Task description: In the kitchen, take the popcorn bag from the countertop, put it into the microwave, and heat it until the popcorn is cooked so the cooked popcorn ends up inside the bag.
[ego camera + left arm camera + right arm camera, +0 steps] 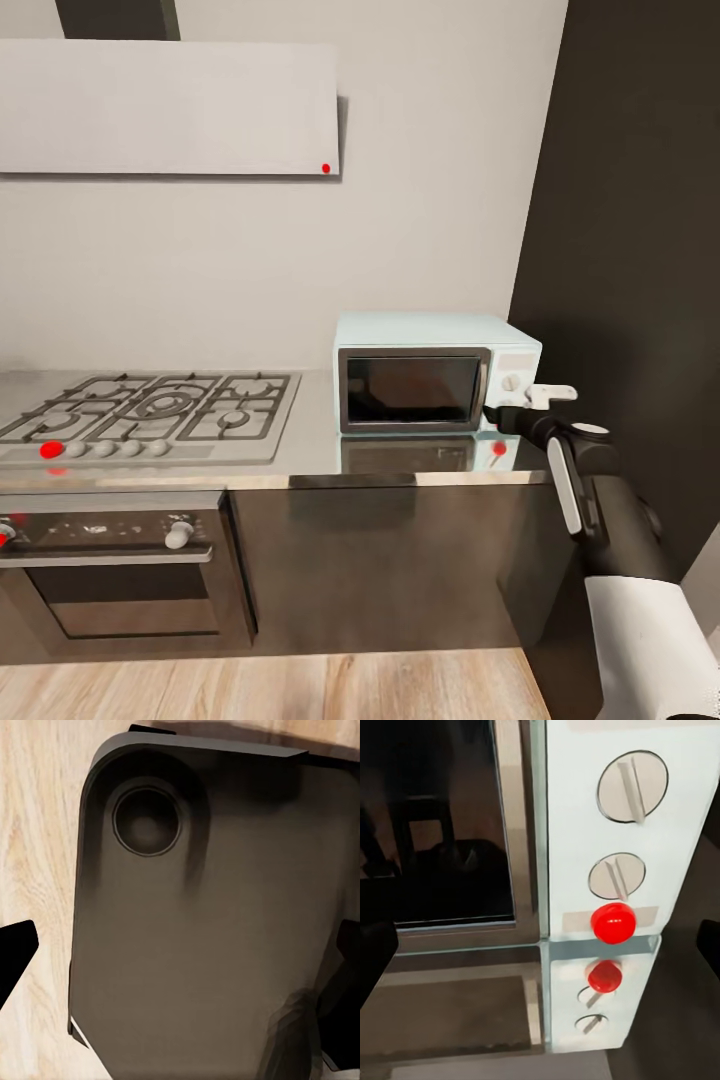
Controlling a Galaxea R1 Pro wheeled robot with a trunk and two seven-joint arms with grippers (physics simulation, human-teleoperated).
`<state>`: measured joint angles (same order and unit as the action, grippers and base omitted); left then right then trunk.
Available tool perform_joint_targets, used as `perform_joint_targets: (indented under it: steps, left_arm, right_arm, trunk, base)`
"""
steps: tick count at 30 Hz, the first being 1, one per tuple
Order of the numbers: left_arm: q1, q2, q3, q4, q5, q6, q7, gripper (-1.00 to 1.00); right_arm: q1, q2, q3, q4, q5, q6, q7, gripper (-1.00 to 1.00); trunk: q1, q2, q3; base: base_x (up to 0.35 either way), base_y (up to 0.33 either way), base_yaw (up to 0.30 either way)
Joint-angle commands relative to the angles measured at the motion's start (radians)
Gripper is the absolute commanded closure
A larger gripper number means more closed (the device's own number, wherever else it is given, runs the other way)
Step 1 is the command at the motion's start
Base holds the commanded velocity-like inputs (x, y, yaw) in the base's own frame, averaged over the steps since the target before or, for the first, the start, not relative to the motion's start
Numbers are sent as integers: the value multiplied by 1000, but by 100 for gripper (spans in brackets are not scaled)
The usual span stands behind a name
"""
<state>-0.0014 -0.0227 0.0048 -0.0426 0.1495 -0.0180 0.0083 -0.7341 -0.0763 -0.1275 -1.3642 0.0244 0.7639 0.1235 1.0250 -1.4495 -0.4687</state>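
Observation:
The pale-blue microwave [435, 372] stands on the glossy countertop [310, 445] against the wall, its dark glass door [442, 825] closed. The right wrist view shows its side panel close up, with two dials [632, 787] and a red button [613, 922] below them. My right gripper [548, 394] hovers just in front of that panel, open, with dark fingertips [375, 952] at the frame edges and nothing between them. My left gripper [180, 952] hangs open over my own dark base [210, 922]. The popcorn bag and popcorn are hidden; dim shapes behind the glass cannot be identified.
A steel gas hob [150, 410] lies left of the microwave, with a built-in oven [110, 570] below and a hood [170, 105] above. A tall dark cabinet [630, 250] rises right beside the microwave. Light wood floor [270, 690] runs along the dark cabinet fronts.

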Motion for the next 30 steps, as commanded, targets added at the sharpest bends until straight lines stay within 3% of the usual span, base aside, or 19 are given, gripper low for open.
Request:
perform_joint_targets:
  steps: [1,10,18,22,30]
  left_arm:
    - [0,0,0,0,8,-2,1,-100]
    - [0,-2,0,0,7,-2,1,-100]
    - [0,-3,0,0,7,-2,-1,-100]
    - [0,-3,0,0,7,-2,-1,-100]
    - [0,0,0,0,7,-2,-1,-100]
  right_arm:
    - [-1,2,0,-1,2,5,3,-100]
    - [-1,7,4,-10,8,-4,-4,-100]
    - [-1,11,5,-42,21,-135,-3,-100]
    - [-1,24,4,-38,63,-140,-2,-100]
    - [-1,31,4,11,67,-140,4,-100]
  trunk:
    - [0,-1,-1]
    - [0,-1,-1]
    - [0,-1,-1]
    - [0,-1,-1]
    - [0,-1,-1]
  base:
    - [0,0,0]
    - [0,0,0]
    - [0,0,0]
    - [0,0,0]
    - [7,0,0]
